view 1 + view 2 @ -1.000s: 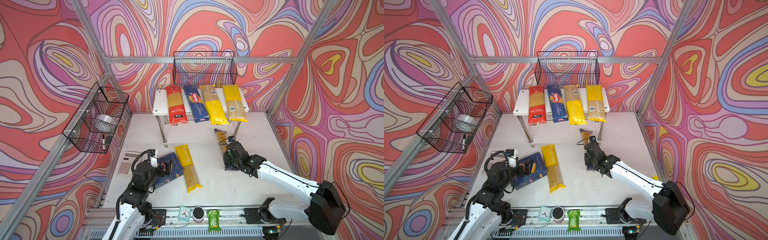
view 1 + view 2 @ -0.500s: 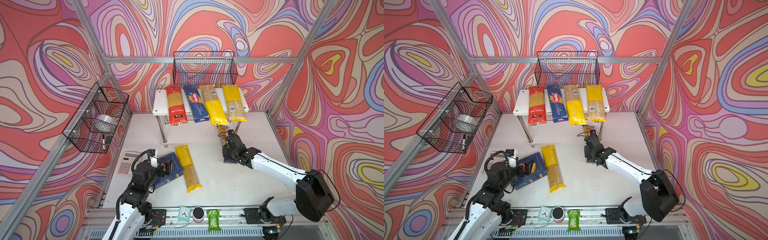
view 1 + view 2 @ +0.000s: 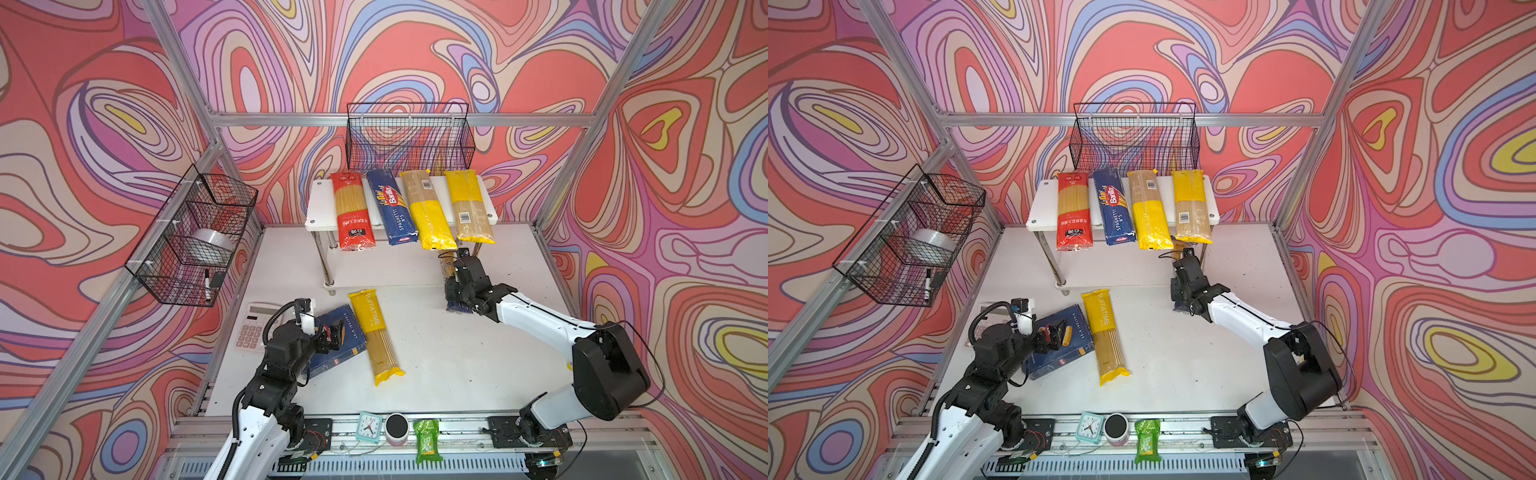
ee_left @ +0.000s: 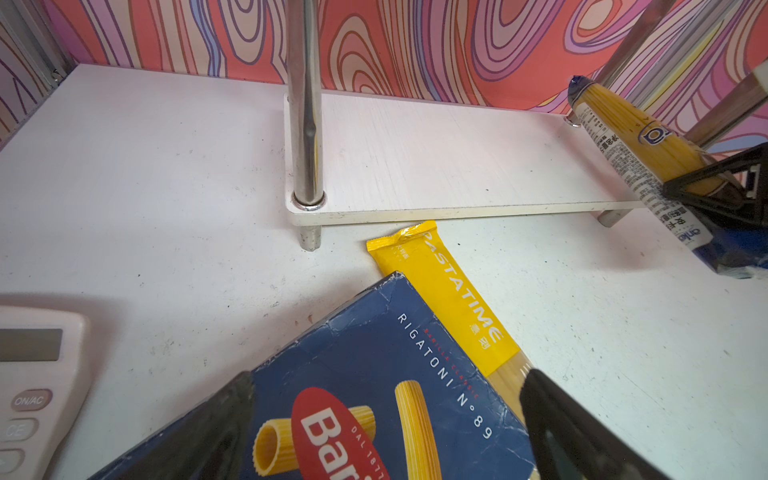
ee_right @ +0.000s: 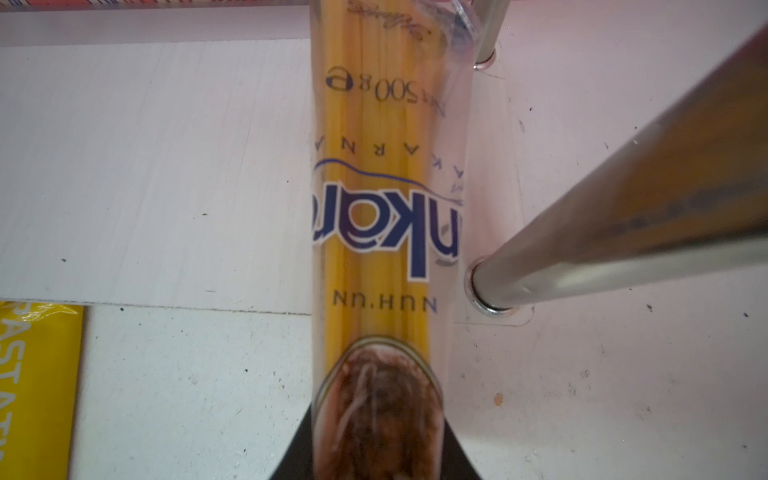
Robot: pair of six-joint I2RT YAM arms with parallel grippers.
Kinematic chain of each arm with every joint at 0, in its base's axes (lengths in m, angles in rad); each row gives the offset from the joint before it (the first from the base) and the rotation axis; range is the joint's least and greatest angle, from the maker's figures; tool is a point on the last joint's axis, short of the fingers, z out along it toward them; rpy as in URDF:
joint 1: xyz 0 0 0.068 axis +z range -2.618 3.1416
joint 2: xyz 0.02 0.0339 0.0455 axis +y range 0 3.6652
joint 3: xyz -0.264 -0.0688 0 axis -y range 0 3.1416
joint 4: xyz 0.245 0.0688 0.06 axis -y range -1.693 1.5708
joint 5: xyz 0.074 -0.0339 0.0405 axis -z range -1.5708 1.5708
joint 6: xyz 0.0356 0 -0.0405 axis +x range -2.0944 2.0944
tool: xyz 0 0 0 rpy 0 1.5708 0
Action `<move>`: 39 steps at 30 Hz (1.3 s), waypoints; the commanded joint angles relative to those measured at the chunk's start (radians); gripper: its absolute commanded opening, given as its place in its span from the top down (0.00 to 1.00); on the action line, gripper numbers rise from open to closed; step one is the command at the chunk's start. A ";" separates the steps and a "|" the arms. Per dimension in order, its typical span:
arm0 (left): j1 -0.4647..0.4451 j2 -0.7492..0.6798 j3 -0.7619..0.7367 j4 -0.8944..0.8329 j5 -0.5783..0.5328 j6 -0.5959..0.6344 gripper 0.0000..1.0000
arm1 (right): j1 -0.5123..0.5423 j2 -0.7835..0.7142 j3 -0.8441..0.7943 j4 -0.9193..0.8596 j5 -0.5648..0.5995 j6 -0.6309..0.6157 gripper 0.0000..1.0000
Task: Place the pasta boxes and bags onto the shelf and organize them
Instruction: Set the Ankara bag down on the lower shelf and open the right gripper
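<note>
**Entry 1, nearest.** My left gripper hangs with jaws spread and empty over the wide dark blue cardboard Barilla rigatoni box. The box lies flat on the white surface. The gripper does not touch it. I judge the carton stiff and light, best pinched across its narrow thickness at an edge.

**Entry 2.** The yellow plastic Pastatime spaghetti bag lies flat just beside the box.

**Entry 3.** My right gripper is clenched on the slim clear plastic spaghetti bag with dark blue ends, at the front of the shelf's lower board. I judge the film slick and the strands brittle. A hold nearer the middle would stop it drooping.

**Entry 4, farthest.** The upper board of the white two-tier shelf carries four packs side by side:
- the red spaghetti bag
- the long dark blue Barilla spaghetti box
- two yellow-and-clear spaghetti bags

**Views.**
- Both top views hide most of the held bag under my gripper and the upper board's packs.
- The left wrist view shows it tilted, far end raised over the lower board.
- The right wrist view shows it passing just beside a chrome leg.
</note>
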 commanded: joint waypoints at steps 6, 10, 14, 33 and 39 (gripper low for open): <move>0.007 0.005 -0.006 0.000 -0.006 0.012 0.00 | -0.031 0.048 0.080 0.193 0.025 -0.019 1.00; 0.007 0.006 -0.006 0.000 -0.006 0.012 0.00 | -0.039 0.089 0.093 0.223 0.026 -0.029 1.00; 0.007 0.002 -0.008 0.000 -0.007 0.012 0.00 | -0.056 0.141 0.125 0.219 0.025 -0.034 1.00; 0.007 0.004 -0.007 -0.003 -0.023 0.006 0.00 | -0.074 0.168 0.098 0.265 0.035 -0.025 0.54; 0.007 0.005 -0.007 -0.004 -0.042 -0.002 0.00 | -0.074 0.137 0.084 0.248 0.025 -0.025 0.46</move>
